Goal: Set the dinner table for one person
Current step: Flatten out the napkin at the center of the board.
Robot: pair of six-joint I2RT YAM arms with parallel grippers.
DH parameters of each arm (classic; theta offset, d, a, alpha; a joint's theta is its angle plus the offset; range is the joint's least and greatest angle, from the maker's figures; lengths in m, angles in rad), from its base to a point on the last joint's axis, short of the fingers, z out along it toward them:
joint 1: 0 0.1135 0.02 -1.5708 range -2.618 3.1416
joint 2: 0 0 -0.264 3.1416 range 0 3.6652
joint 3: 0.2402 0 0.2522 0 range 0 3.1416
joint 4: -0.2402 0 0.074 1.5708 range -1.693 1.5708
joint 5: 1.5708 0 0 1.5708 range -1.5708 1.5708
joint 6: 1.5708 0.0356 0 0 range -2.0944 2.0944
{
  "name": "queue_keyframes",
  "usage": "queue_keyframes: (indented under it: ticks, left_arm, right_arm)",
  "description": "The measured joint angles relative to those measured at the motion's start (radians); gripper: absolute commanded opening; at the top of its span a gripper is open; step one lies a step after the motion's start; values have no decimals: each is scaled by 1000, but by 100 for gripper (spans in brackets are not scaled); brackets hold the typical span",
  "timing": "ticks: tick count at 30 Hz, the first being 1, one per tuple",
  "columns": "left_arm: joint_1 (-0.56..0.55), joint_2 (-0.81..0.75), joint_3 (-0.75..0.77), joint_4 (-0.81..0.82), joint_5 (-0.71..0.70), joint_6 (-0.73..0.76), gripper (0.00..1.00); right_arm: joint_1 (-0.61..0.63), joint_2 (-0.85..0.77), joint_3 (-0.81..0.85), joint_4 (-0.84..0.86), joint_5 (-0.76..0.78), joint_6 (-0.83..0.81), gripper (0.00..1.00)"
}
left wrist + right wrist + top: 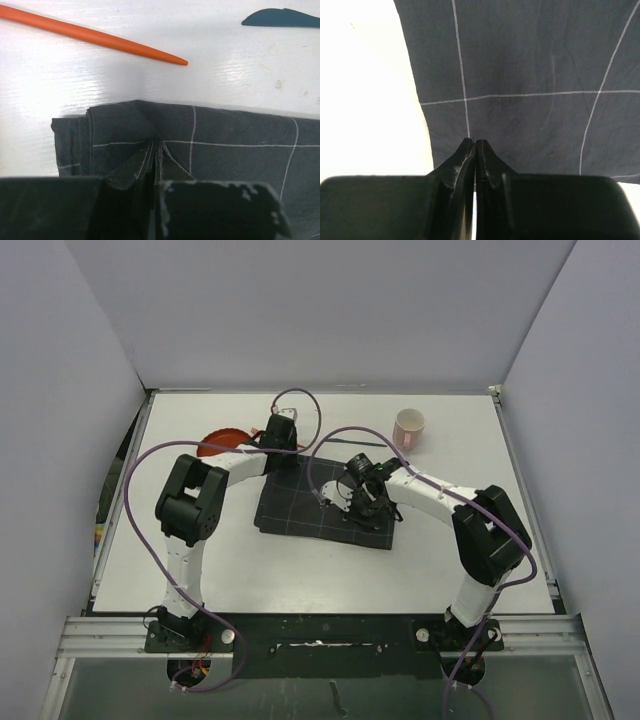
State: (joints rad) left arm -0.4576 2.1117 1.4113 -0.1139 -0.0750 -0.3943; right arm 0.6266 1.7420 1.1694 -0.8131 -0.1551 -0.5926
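- The mat [300, 505] is laid on the counter [450, 560] near its middle, between the two arms.
- A cup [409, 429] is set on the counter at 1 o'clock from the mat, well apart from it.
- A plate [222, 440] is placed at 10 o'clock from the mat, partly hidden behind the left arm.
- The left gripper [156, 170] is found at the mat's 11 o'clock corner, with a fold of the mat caught between its fingers.
- The right gripper [475, 150] is positioned over the mat's 3 o'clock part.
- In the left wrist view, a knife [282, 18] is seen on the counter beyond the mat's edge, at 1 o'clock from the left gripper.
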Motion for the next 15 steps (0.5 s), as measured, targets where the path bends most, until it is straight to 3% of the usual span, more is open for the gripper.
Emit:
queue_keyframes:
  ticks: [15]
  left_arm:
    - [-6, 0, 0, -1, 1, -10, 0]
  right_arm:
    - [-6, -86, -198, 102, -22, -37, 0]
